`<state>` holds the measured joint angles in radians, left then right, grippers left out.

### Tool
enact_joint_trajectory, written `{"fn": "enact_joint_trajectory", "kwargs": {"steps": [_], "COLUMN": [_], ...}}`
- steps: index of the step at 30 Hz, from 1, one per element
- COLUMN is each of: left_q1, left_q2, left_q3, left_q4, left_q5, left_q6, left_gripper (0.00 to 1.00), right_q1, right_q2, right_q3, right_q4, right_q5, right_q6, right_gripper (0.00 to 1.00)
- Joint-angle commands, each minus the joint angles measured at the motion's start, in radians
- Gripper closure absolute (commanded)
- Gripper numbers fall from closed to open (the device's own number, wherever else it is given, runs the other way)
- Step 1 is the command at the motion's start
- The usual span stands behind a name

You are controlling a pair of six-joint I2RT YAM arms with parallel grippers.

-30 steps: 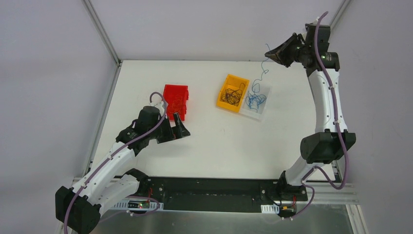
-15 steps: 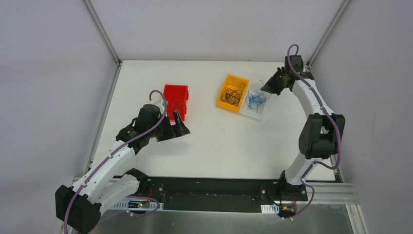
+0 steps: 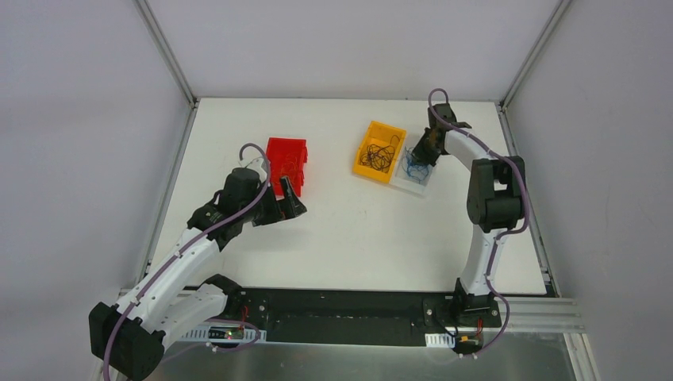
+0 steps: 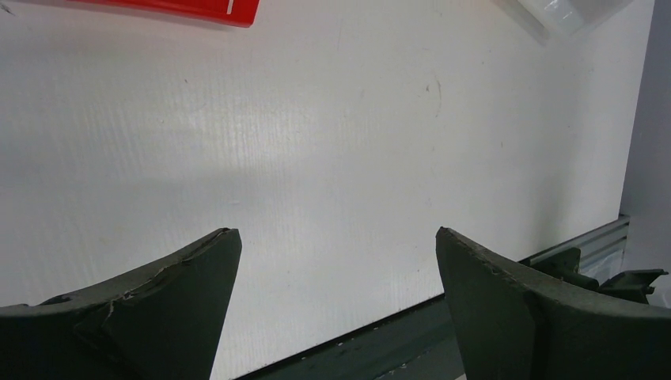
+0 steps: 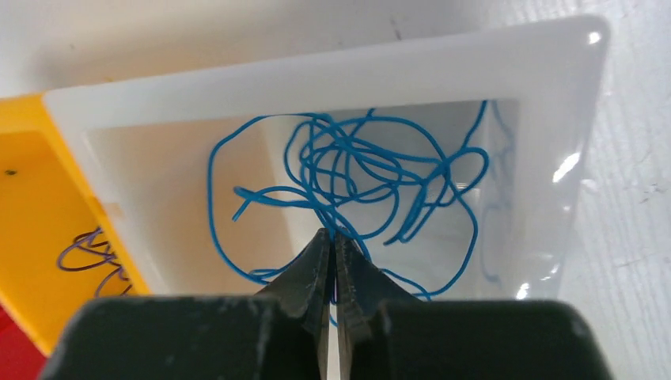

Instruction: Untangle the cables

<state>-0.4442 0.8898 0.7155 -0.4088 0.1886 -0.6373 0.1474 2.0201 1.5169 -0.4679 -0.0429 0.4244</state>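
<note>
Blue cables lie in a loose curly heap in the white bin. My right gripper hangs low over that bin, shut on a blue cable. In the right wrist view the fingers pinch a strand at the near side of the blue heap. Black cables lie in the yellow bin. Red cables lie in the red bin. My left gripper is open and empty, just in front of the red bin. Bare table shows between its fingers.
The yellow bin touches the white bin's left side. An edge of the red bin shows at the top of the left wrist view. The table's black front rail runs between the arm bases.
My right arm has come down from high at the back right, lowering the dangling blue cable into the white bin. My left gripper has shifted slightly.
</note>
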Motion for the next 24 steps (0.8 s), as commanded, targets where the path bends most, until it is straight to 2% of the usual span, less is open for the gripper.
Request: {"fn": "enact_joint_trajectory", "kwargs": {"steps": [1, 3, 4, 10, 15, 18, 21, 24], "left_q1": [0.002, 0.002, 0.002, 0.002, 0.002, 0.003, 0.002, 0.002], "left_q2": [-0.03, -0.037, -0.042, -0.048, -0.048, -0.069, -0.092, -0.112], "left_q3": [0.001, -0.006, -0.007, 0.022, 0.019, -0.036, -0.12, -0.22], "left_q4": [-0.012, -0.012, -0.012, -0.006, 0.074, 0.173, 0.296, 0.476], "left_q5": [-0.099, -0.151, -0.176, -0.312, -0.376, -0.441, -0.501, -0.543], "left_q6": [0.048, 0.072, 0.081, 0.129, 0.203, 0.273, 0.377, 0.488], "left_gripper": [0.02, 0.02, 0.02, 0.01, 0.01, 0.01, 0.01, 0.01], "right_q1": [-0.006, -0.006, -0.006, -0.006, -0.006, -0.009, -0.035, -0.038], "right_q2": [-0.036, -0.103, -0.138, -0.305, -0.459, -0.593, -0.762, -0.939], "right_q3": [0.029, 0.002, -0.001, 0.015, -0.089, -0.232, -0.505, -0.789], "right_q4": [0.021, 0.058, 0.064, 0.049, 0.152, 0.283, 0.591, 0.867], "right_q5": [0.077, 0.058, 0.054, -0.027, -0.11, -0.078, -0.115, -0.067], "right_q6": [-0.026, -0.033, -0.036, -0.063, -0.084, -0.075, -0.067, -0.114], "right_gripper": [0.81, 0.51, 0.42, 0.08, 0.03, 0.03, 0.02, 0.03]}}
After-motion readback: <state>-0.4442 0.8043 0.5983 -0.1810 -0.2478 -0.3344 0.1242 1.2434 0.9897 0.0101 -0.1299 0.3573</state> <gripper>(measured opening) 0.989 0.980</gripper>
